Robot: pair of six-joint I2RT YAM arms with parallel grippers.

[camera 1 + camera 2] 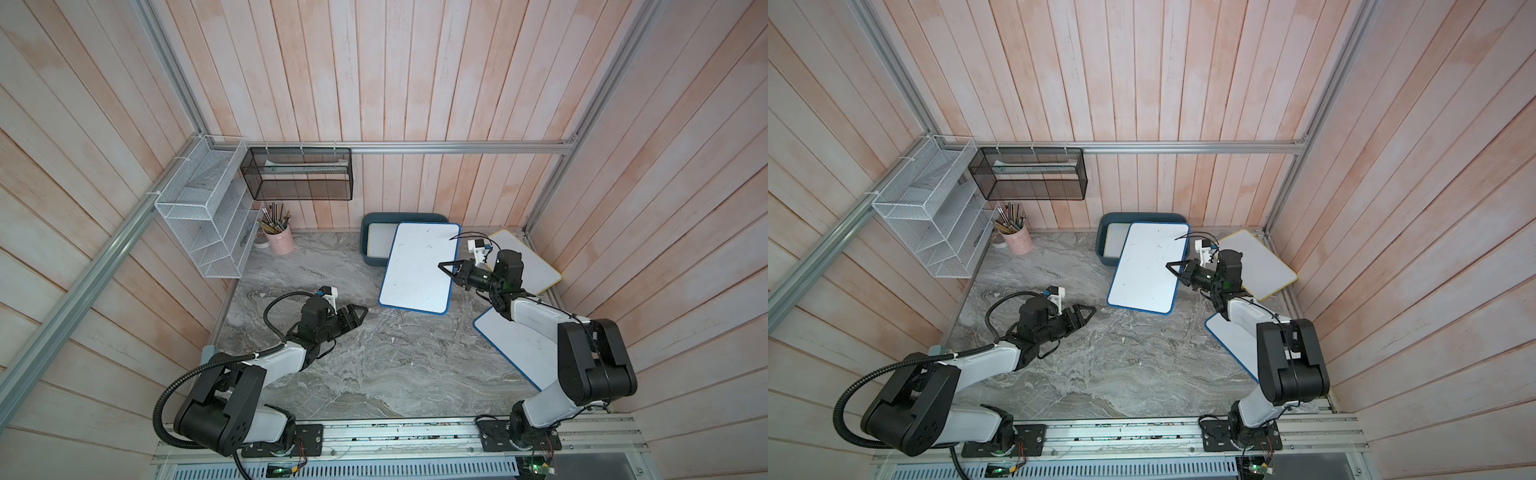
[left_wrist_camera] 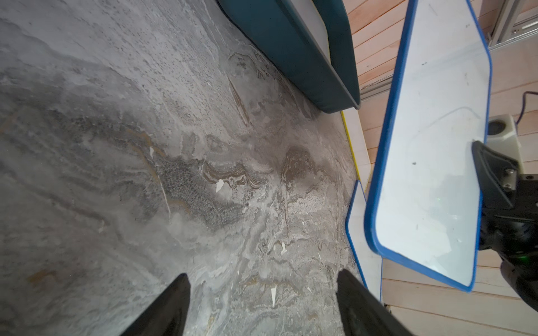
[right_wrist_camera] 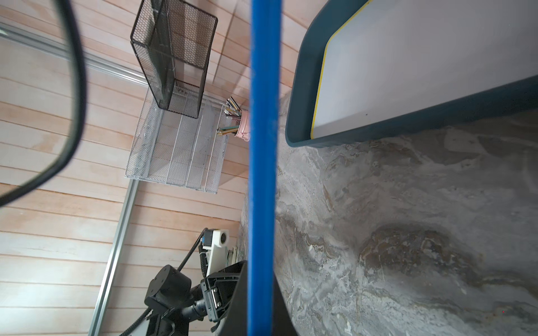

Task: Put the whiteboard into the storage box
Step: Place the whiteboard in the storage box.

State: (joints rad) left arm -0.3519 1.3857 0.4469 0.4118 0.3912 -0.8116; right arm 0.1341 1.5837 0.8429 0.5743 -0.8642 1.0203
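Note:
A blue-framed whiteboard [image 1: 419,266] [image 1: 1148,268] hangs tilted above the table, and its far corner overlaps the dark teal storage box [image 1: 365,245] [image 1: 1102,243]. My right gripper [image 1: 446,268] [image 1: 1173,268] is shut on the board's right long edge. In the right wrist view that blue edge [image 3: 263,145] runs straight out from between the jaws of the gripper [image 3: 260,267]. The storage box [image 3: 302,87] [image 2: 291,49] holds a yellow-edged board [image 3: 422,64]. My left gripper [image 1: 361,313] [image 1: 1088,312] [image 2: 262,279] is open and empty low over the marble, left of the held whiteboard [image 2: 431,145].
A yellow-framed board [image 1: 536,266] lies at the back right, and another blue-framed board [image 1: 515,345] lies under the right arm. A pink pencil cup [image 1: 279,239], a white wire shelf basket [image 1: 203,220] and a black mesh rack [image 1: 297,174] stand along the back left walls.

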